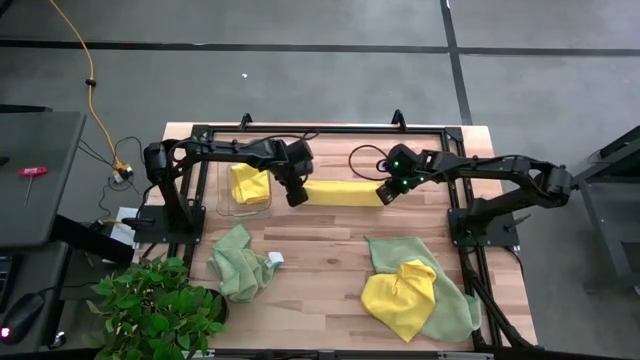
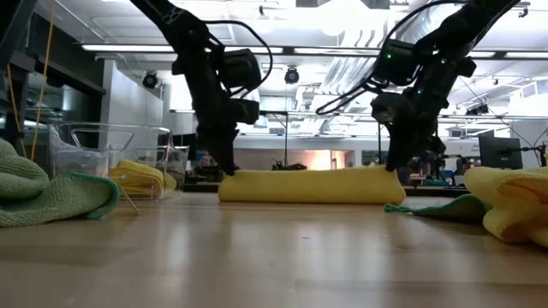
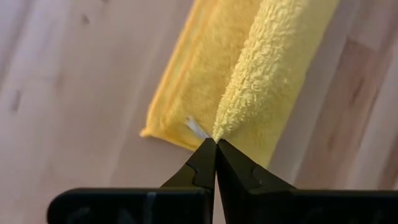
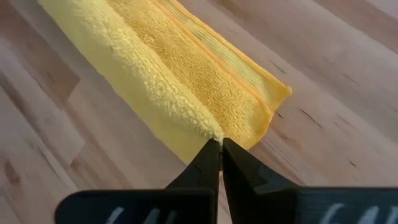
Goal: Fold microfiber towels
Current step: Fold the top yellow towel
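A yellow microfiber towel (image 1: 340,193), folded into a long narrow strip, lies on the wooden table between my two grippers. My left gripper (image 1: 297,198) is shut on its left end and my right gripper (image 1: 384,195) is shut on its right end. In the low view the strip (image 2: 308,186) rests on the table along its length, with both grippers coming down onto its ends. A crumpled green towel (image 1: 240,262) lies near left. Another yellow towel (image 1: 400,295) lies on a green towel (image 1: 455,305) near right. My left gripper pinches the raised upper fold (image 3: 227,118) at the strip's left end between its two fingers (image 3: 200,168). The fingers come steeply from above and point along the strip. The lower layers of that end lie flat on the table. My right gripper pinches the raised upper fold (image 4: 202,127) at the strip's right end, close to the corner (image 4: 273,99). Its fingers (image 4: 202,168) slant down from above and point along the strip. The layers beneath lie on the table.
A clear container (image 1: 262,207) with a folded yellow towel (image 1: 250,183) in it stands just left of the strip, close to my left gripper. A leafy plant (image 1: 150,310) fills the near left corner. Bare wood lies between the strip and the near towels.
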Controlling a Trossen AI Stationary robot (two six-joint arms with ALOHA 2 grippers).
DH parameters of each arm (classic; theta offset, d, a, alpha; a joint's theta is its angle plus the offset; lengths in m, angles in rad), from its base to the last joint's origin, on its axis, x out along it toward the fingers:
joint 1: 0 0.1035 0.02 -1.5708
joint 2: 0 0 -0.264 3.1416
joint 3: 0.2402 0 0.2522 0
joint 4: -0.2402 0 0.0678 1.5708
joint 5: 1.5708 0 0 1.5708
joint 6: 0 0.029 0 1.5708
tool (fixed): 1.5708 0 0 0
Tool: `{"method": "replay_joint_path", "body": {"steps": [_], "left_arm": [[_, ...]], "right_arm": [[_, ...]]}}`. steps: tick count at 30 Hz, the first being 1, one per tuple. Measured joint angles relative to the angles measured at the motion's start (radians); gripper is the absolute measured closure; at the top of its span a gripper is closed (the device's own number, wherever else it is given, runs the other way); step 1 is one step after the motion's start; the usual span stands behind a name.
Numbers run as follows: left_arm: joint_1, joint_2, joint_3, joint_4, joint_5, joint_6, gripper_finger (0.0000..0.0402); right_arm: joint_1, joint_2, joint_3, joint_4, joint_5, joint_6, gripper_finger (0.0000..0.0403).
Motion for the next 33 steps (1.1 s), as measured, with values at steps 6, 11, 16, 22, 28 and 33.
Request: {"method": "replay_joint_path", "body": {"steps": [6, 11, 16, 22, 28, 33], "left_arm": [[-0.001, 0.0, 0.0, 0.042, -0.07, -0.031, 0.0401], [0.002, 0.0, 0.001, 0.043, -0.092, -0.042, 0.0401], [-0.002, 0.001, 0.001, 0.05, -0.108, -0.045, 0.0401], [-0.012, 0.001, 0.001, 0.066, -0.128, -0.045, 0.04], [-0.012, 0.001, 0.001, 0.066, -0.185, -0.043, 0.0377], [-0.006, 0.002, 0.001, 0.066, -0.208, -0.021, 0.0344]], "right_arm": [[0.005, 0.0, 0.0, -0.025, 0.079, 0.055, 0.0403], [0.002, 0.0, 0.0, -0.017, 0.143, 0.098, 0.0403], [0.002, 0.0, 0.001, -0.017, 0.163, 0.14, 0.0403], [0.002, 0.0, 0.001, -0.02, 0.167, 0.159, 0.0403], [0.002, 0.0, 0.001, -0.009, 0.176, 0.157, 0.0387], [0.002, 0.0, 0.001, -0.002, 0.231, 0.155, 0.0324]]}}
